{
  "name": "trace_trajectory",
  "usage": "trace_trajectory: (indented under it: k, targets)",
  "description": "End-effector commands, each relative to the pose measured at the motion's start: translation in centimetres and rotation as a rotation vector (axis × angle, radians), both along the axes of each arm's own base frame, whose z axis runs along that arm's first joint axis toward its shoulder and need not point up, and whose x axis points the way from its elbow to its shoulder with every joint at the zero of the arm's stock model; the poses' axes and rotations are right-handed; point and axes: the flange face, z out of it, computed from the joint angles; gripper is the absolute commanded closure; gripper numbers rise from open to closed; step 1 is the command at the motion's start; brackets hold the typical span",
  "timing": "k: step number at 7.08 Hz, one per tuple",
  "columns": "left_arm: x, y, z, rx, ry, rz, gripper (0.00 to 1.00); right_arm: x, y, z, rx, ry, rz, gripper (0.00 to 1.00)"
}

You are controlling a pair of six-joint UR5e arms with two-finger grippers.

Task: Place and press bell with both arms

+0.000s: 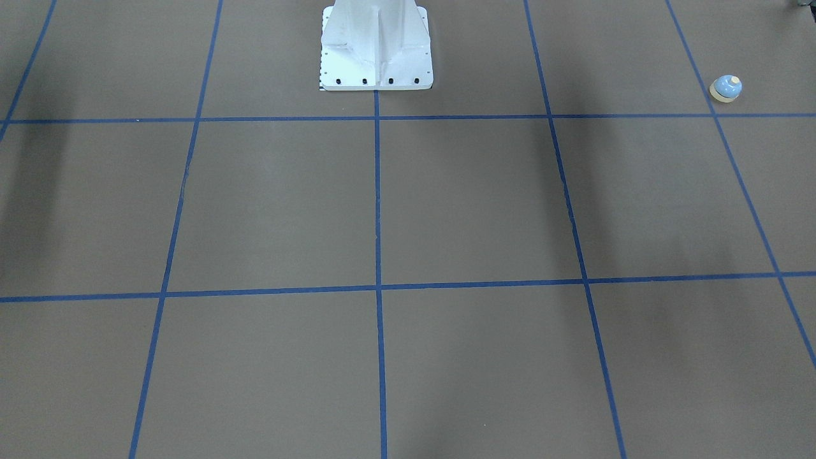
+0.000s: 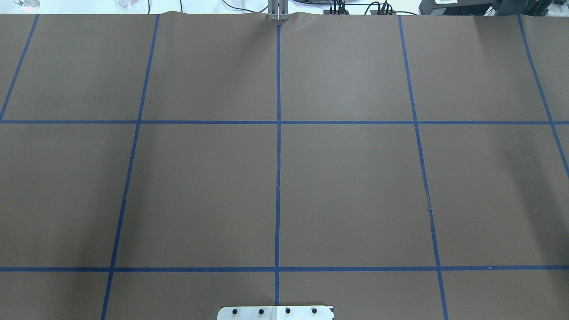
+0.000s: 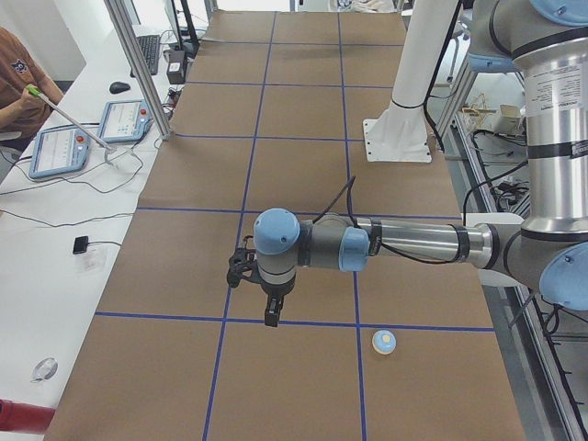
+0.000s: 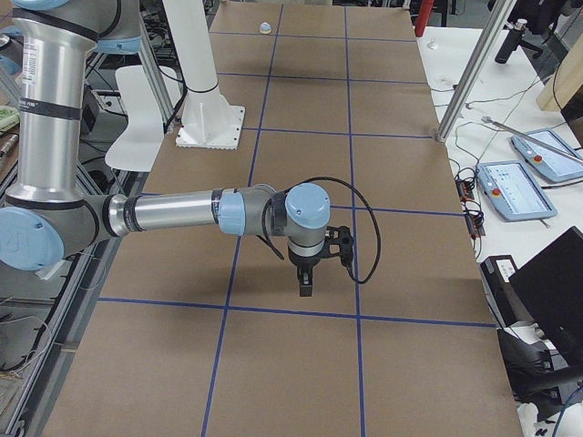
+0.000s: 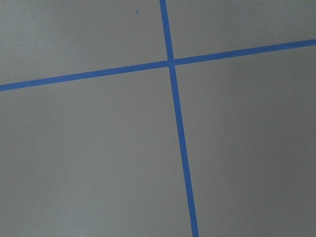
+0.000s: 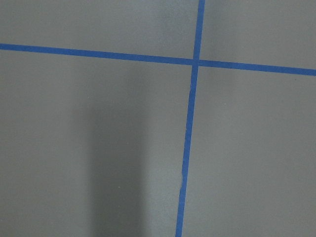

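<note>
The light-blue bell [image 1: 726, 88] with its cream button stands upright on the brown table near the robot's left end; it also shows in the exterior left view [image 3: 384, 342] and far off in the exterior right view [image 4: 265, 29]. My left gripper [image 3: 272, 317] hangs pointing down above the table, apart from the bell. My right gripper [image 4: 305, 289] hangs pointing down over the table's other end, far from the bell. I cannot tell whether either is open or shut. Both wrist views show only bare table and blue tape. The overhead view shows neither the arms nor the bell.
The white bolted pedestal [image 1: 376, 57] stands at the robot's side of the table. Blue tape lines [image 2: 278, 178] mark a grid on the brown cover. Operator tablets [image 3: 60, 147] lie on the side bench beyond the table's edge, and a seated person is beside it.
</note>
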Motion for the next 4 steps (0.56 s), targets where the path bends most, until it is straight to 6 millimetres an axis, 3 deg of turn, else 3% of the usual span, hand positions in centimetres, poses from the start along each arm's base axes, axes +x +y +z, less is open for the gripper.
trace_trajectory:
  k: [1,4]
  targets:
    - [0.0,-0.07,-0.03,0.001,0.0,0.0,0.0,0.11,-0.08,-0.12,0.011,0.016,-0.004,0.0]
    - [-0.04,-0.19,-0.15,0.001,-0.006,0.0,0.0,0.08,-0.15,-0.29,0.008,0.011,0.001,0.0]
